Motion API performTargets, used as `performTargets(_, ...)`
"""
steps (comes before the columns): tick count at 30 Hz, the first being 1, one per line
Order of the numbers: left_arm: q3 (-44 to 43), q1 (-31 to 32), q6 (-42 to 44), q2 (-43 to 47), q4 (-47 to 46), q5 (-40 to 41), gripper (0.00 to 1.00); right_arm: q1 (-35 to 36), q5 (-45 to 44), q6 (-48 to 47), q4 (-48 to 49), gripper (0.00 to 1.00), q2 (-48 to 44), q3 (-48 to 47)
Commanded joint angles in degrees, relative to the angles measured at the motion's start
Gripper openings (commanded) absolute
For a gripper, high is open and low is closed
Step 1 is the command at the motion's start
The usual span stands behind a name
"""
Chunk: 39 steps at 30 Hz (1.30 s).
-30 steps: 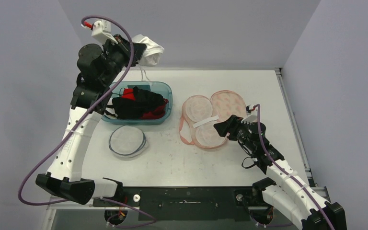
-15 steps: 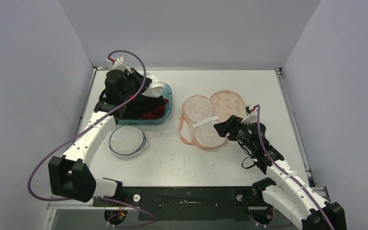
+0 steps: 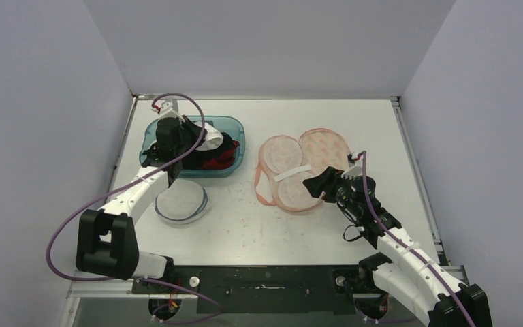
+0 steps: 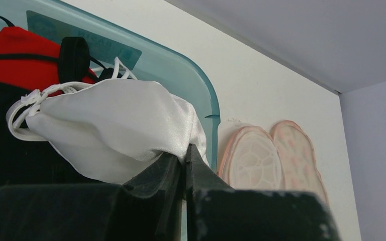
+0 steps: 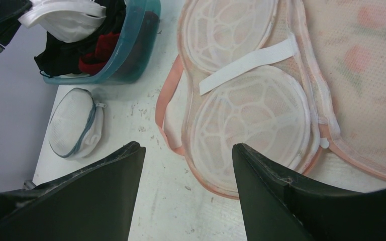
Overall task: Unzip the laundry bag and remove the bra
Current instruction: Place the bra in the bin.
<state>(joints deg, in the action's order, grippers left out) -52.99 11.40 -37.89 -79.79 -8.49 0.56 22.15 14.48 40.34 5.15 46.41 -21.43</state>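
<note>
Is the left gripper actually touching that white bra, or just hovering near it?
Touching. The left wrist view shows the left gripper shut, with a fold of the white bra pinched between its fingertips.

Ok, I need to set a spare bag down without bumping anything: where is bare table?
Widest bare patch: the near middle of the table, between the round mesh bag and the right gripper, in front of the pink laundry bag. A strip also runs along the far edge. Crowded: the narrow gap between the teal bin and that bag.
</note>
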Motion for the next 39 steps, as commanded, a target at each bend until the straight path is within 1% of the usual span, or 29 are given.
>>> performTargets(1,2.41,-0.25,0.43,1.49,-2.71,1.63,0.0,-0.36,0.53,-0.07,3.65,0.65,-0.05,0.24)
performTargets(7,3.57,-0.4,0.98,3.0,8.15,5.72,0.0,-0.33,1.15,0.27,5.09,0.65,1.42,0.49)
performTargets(8,3.59,-0.41,0.71,3.08,11.06,5.98,0.05,-0.31,1.21,0.28,5.27,0.65,1.67,0.39)
performTargets(9,3.64,-0.41,0.62,3.44,12.55,6.04,0.13,-0.35,1.25,0.27,5.39,0.65,1.81,0.3)
performTargets(10,3.68,-0.41,0.51,4.19,13.56,5.91,0.23,-0.29,1.25,0.16,5.4,0.65,1.9,0.17)
performTargets(12,3.33,-0.41,0.4,6.35,15.3,5.9,0.49,-0.35,1.33,-0.07,5.19,0.66,2.21,-0.32)
performTargets(13,2.77,-0.41,0.29,7.57,16.55,6.02,0.57,-0.33,1.34,-0.28,5.07,0.66,2.31,-0.62)
performTargets(14,2.01,-0.41,0.33,8.71,17.88,5.92,0.62,-0.34,1.34,-0.42,5.03,0.66,2.48,-0.86)
performTargets(16,-0.65,-0.43,0.72,10.53,21.55,5.92,0.69,-0.33,1.47,-0.5,5.16,0.66,2.82,-1.26)
performTargets(18,-3.8,-0.41,1.32,11.85,25.76,5.69,0.71,-0.28,1.83,-0.47,5.31,0.66,3.23,-1.53)
performTargets(20,-6.17,-0.45,1.79,13.26,28.99,5.79,0.72,-0.25,2.03,-0.44,5.36,0.66,3.18,-1.68)
performTargets(22,-7.49,-0.37,1.47,14.48,29.37,5.14,0.71,-0.27,2.04,-0.37,5.53,0.66,2.91,-1.45)
performTargets(23,-7.71,-0.37,0.56,14.78,27.93,3.29,0.71,-0.27,2.04,-0.34,5.57,0.66,2.94,-1.28)
performTargets(25,-7.7,-0.33,-1.83,14.01,22.71,-1.07,0.63,-0.22,2.04,-0.23,5.73,0.66,2.94,-0.91)
performTargets(26,-8.01,-0.34,-3.48,12.61,20.23,-3.61,0.57,-0.22,2.04,-0.1,5.81,0.66,2.98,-0.73)
performTargets(28,-9.81,-0.35,-6.38,7.8,16.9,-8.2,0.36,-0.26,2.13,0.07,5.84,0.66,2.92,-0.53)
performTargets(30,-11.24,-0.32,-8.04,3.08,13.95,-10.78,0.22,-0.27,2.13,0.17,5.68,0.66,2.69,-0.46)
performTargets(32,-10.54,-0.71,-10.38,-0.25,10.15,-12.05,0.1,-0.27,2.13,0.18,5.29,0.66,2.43,-0.41)
performTargets(34,-9.22,-1.52,-11.87,-2.8,6.87,-12.4,0.02,-0.26,2.13,0.22,4.98,0.66,2.2,-0.4)
performTargets(35,-8.58,-2.03,-12.54,-3.85,5.85,-12.64,0.0,-0.27,2.13,0.26,4.96,0.66,2.19,-0.26)
performTargets(39,-4.82,-4.02,-15.15,-6.79,3.93,-13.37,0.0,-0.23,2.3,0.41,5.26,0.66,2.72,0.07)
